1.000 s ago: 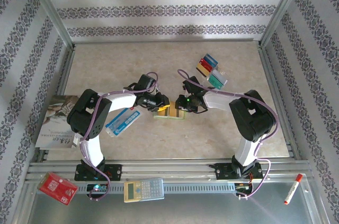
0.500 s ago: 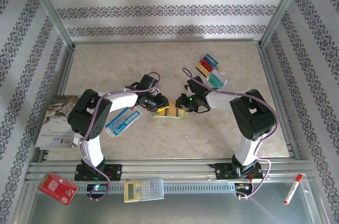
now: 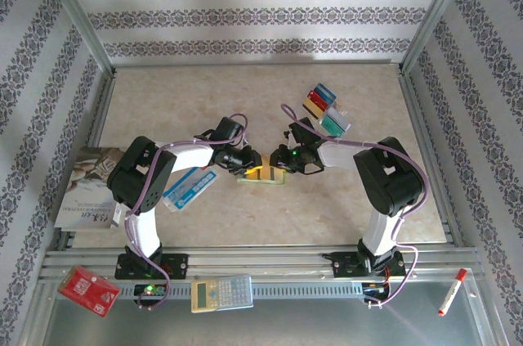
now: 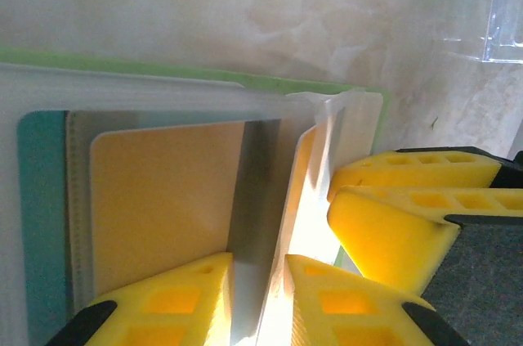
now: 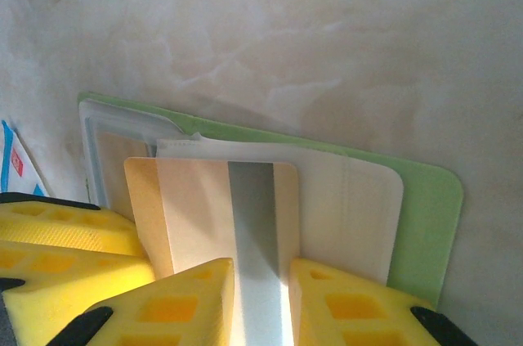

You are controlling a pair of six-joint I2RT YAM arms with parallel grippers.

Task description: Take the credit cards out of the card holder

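Resting mid-desk (image 3: 204, 101) between both arms: card holder (image 3: 261, 175), open | left jaws: pinched on an upright pale leaf of the card holder | right jaws: narrow gap over yellow card (image 5: 192, 207) in holder, grip cannot be told | loose credit cards (image 3: 325, 109): back right, close together

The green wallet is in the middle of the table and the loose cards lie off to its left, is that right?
No. The loose cards lie off to the right of the wallet, not the left, as the top view shows. The wallet is indeed in the middle of the table.
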